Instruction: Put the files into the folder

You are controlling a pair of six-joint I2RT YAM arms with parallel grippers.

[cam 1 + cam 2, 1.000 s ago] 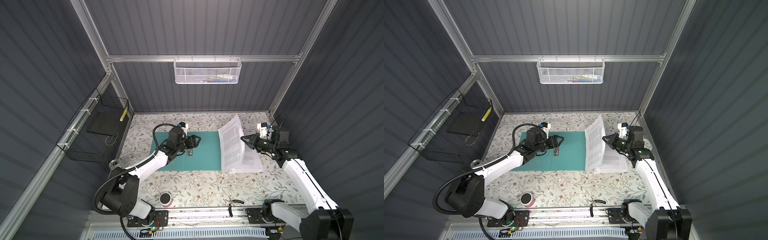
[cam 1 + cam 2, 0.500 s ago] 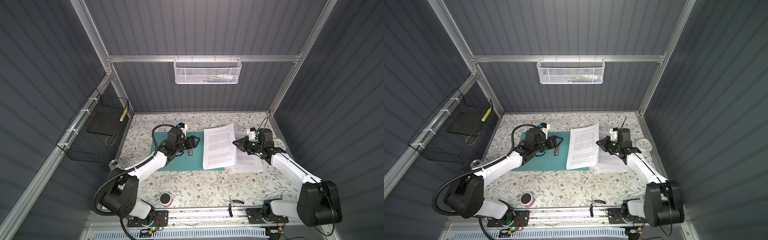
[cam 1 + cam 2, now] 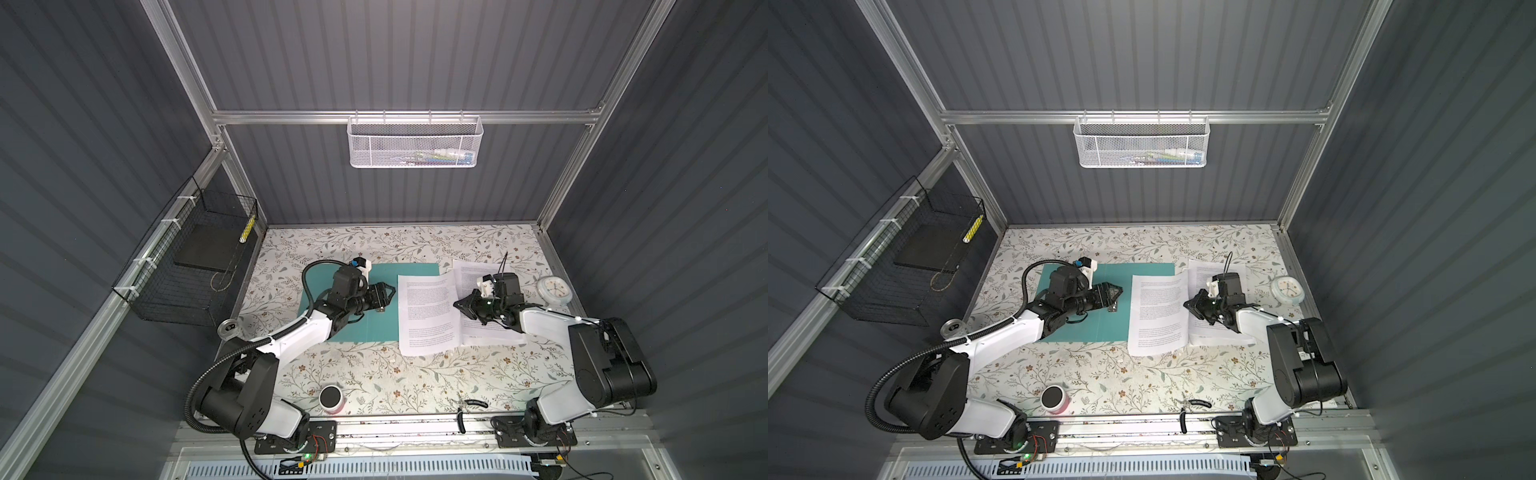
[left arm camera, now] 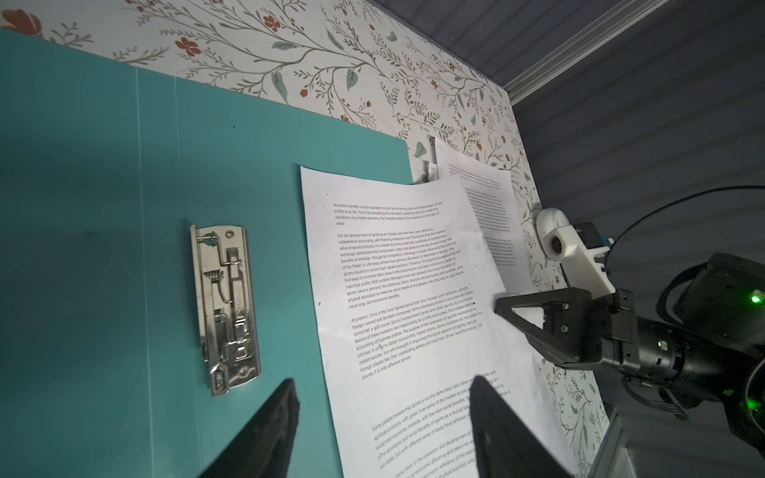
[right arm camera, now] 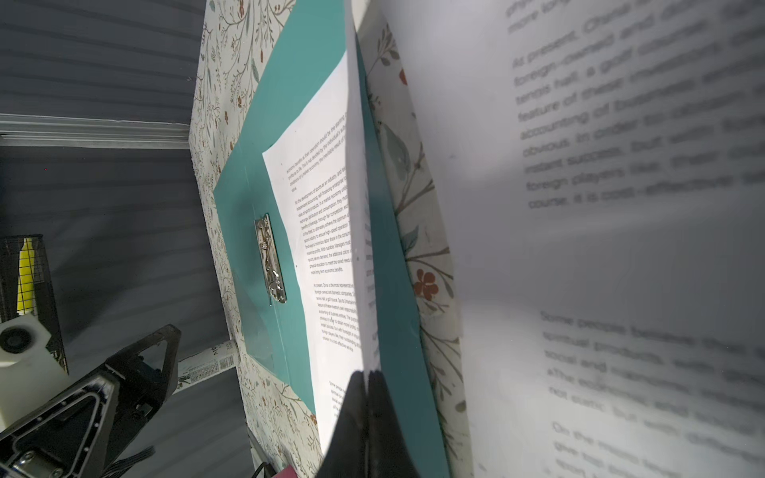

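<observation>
The teal folder (image 3: 382,326) (image 3: 1113,328) lies open on the table, its metal clip (image 4: 225,310) (image 5: 271,260) bare. My right gripper (image 3: 457,304) (image 3: 1187,304) (image 5: 366,374) is shut on the right edge of one printed sheet (image 3: 428,316) (image 3: 1156,316) (image 4: 393,269). That sheet rests over the folder's right half and sticks out past its front edge. The other files (image 3: 473,270) (image 5: 579,207) lie stacked under the right arm. My left gripper (image 3: 390,293) (image 4: 385,380) hovers open over the folder, beside the clip, holding nothing.
A white clock (image 3: 552,289) sits at the right edge. A pink-rimmed round container (image 3: 331,398) and a small black tool (image 3: 469,403) lie near the front. A metal can (image 3: 227,329) stands at the left. A black wire basket (image 3: 195,266) hangs on the left wall.
The right gripper has swung the sheet down from upright and leftward, so it now lies over the folder's right half. The left arm has moved down a little.
</observation>
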